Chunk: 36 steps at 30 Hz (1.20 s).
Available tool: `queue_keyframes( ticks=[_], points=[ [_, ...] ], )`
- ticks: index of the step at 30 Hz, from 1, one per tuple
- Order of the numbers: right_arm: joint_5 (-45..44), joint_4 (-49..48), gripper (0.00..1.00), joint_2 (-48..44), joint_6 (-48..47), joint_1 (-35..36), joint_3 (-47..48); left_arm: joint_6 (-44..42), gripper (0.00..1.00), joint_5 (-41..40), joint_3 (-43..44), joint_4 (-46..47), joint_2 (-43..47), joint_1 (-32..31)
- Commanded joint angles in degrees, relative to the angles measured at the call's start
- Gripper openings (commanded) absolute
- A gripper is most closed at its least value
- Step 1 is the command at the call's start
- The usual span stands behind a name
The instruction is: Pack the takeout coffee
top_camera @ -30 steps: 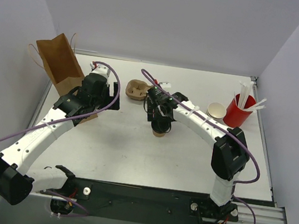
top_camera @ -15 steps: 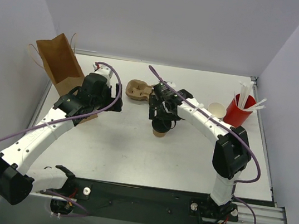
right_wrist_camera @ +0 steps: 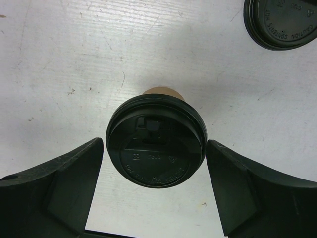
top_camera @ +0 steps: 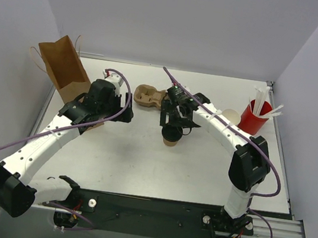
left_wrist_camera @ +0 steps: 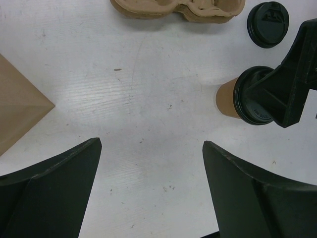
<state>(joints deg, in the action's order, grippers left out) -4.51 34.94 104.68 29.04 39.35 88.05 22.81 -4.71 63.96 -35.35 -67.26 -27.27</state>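
Note:
The takeout coffee (top_camera: pixel 171 136) is a brown kraft cup with a black lid, standing upright on the white table near the middle. It also shows in the left wrist view (left_wrist_camera: pixel 247 96) and the right wrist view (right_wrist_camera: pixel 156 141). My right gripper (top_camera: pixel 174 126) hangs right over it, open. Its jaws (right_wrist_camera: pixel 154 145) stand on either side of the lid with a small gap on each side. My left gripper (top_camera: pixel 124 116) is open and empty (left_wrist_camera: pixel 152 144) over bare table, left of the cup.
A brown paper bag (top_camera: pixel 64 69) stands at the far left, and its corner shows in the left wrist view (left_wrist_camera: pixel 17 104). A pulp cup carrier (top_camera: pixel 146 96) lies behind the cup, with a spare black lid (right_wrist_camera: pixel 280 22) nearby. A red cup with white sticks (top_camera: pixel 254 116) and tan cups (top_camera: pixel 229 114) stand at the far right.
My right gripper has drawn back a little toward the far right above the cup, so more of the lid shows. My left gripper has shifted slightly right. The cup has not moved.

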Motion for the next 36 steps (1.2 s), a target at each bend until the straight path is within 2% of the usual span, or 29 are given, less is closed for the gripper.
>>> queue_keyframes(
  ticks=[1,8,13,15,20,26,36],
  points=[
    [0.39,2.24,0.79,-2.82,-0.12,0.28,1.86,-0.31,0.95,2.33,0.11,2.48,0.12,0.2],
    [-0.94,2.33,0.79,-6.94,-0.12,-3.74,0.02,1.18,0.87,8.22,-2.17,5.29,-0.76,-2.43],
    [3.88,-2.15,0.67,-13.0,-1.17,-8.06,-6.3,4.78,0.82,5.86,-2.71,8.8,-4.53,-12.35],
    [5.9,-3.55,0.62,-13.36,-1.87,-8.68,-8.5,5.75,0.77,5.68,-2.09,10.91,-8.4,-14.3],
    [7.85,-6.19,0.54,-13.63,-2.67,-8.59,-12.46,6.99,0.73,3.5,2.99,13.9,-17.09,-18.25],
    [8.99,-7.95,0.48,-13.1,-2.58,-8.5,-14.92,7.34,0.69,1.98,5.65,15.92,-23.52,-19.23],
    [9.87,-9.1,0.42,-11.0,-1.53,-8.15,-16.24,7.78,0.66,2.07,7.14,17.86,-26.95,-19.32]
  ],
)
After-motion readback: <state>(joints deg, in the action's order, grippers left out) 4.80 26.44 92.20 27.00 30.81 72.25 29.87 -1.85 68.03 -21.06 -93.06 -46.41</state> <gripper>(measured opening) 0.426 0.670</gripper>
